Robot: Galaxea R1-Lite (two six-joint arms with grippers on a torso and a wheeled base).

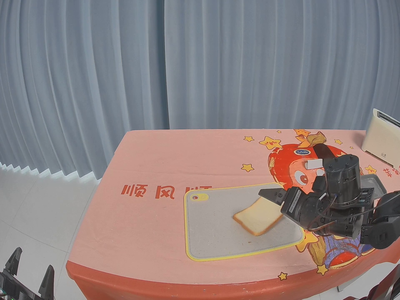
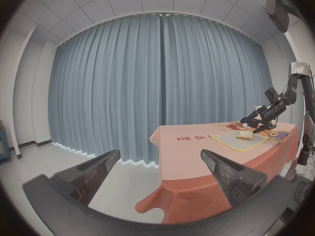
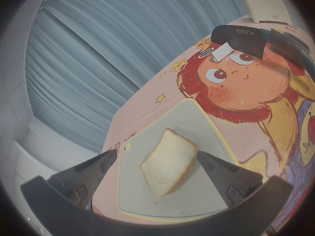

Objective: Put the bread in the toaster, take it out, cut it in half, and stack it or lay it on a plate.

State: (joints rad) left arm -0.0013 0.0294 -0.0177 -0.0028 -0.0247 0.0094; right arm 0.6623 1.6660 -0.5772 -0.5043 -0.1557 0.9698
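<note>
The bread (image 1: 258, 216) lies whole on the cutting board (image 1: 212, 230) near the tabletop's front edge, with the right gripper (image 3: 156, 154) spread wide over it. The left gripper (image 2: 160, 153) hangs wide open off the tabletop. The bread looks untoasted; halving and plating remain.
</note>
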